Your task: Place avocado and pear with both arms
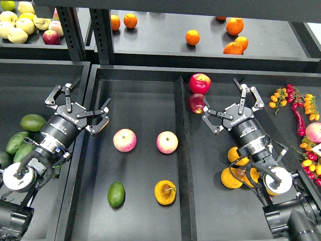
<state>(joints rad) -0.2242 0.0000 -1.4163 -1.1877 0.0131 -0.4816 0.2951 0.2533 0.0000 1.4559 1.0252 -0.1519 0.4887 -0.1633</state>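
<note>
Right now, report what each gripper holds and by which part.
Nothing is held. The left gripper and right gripper are both open and empty above the trays. The avocado and pear lie free in the middle tray.

Avocado (116,194): small, glossy, green and egg-shaped, with smooth skin; it lies on its side in the near left part of the black middle tray, long axis running roughly near to far, tilted slightly.

Pear (165,192): roundish and orange-yellow, with a dark brown blotch on top and a short brown stem (pointing right); it sits in the near right part of the same tray.

Spacing: side by side, apart, nothing touching either.
</note>
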